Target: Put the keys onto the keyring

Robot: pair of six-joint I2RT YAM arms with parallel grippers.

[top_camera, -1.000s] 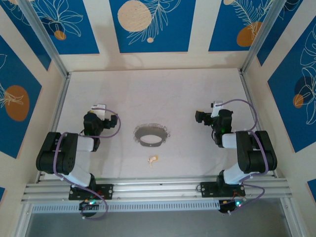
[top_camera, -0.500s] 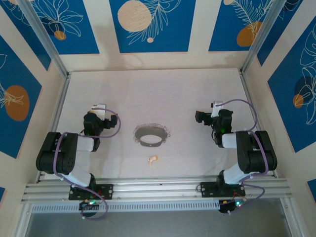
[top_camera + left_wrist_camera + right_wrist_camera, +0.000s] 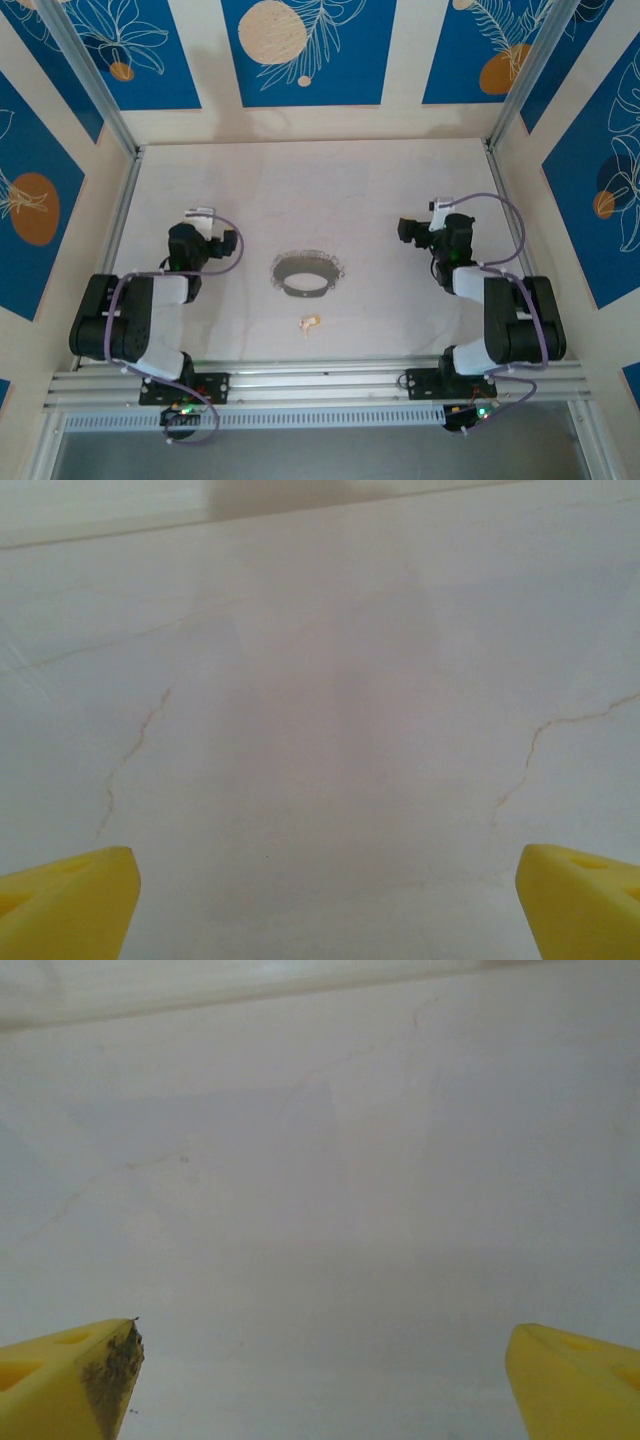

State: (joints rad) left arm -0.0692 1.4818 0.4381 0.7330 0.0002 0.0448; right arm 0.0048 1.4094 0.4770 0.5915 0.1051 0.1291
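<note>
Near keyring, small key

The flat white bench with a glossy, marble-like surface carries faint hairline veins, which both wrist views show close up. Silver aluminium extrusion rails run along its near edge, and a slotted grey strip lies just in front of them. Slanted silver aluminium posts stand at the two rear corners. The cream enclosure walls bear blue rectangular panels printed with white leaf outlines and orange or cream discs.
</note>
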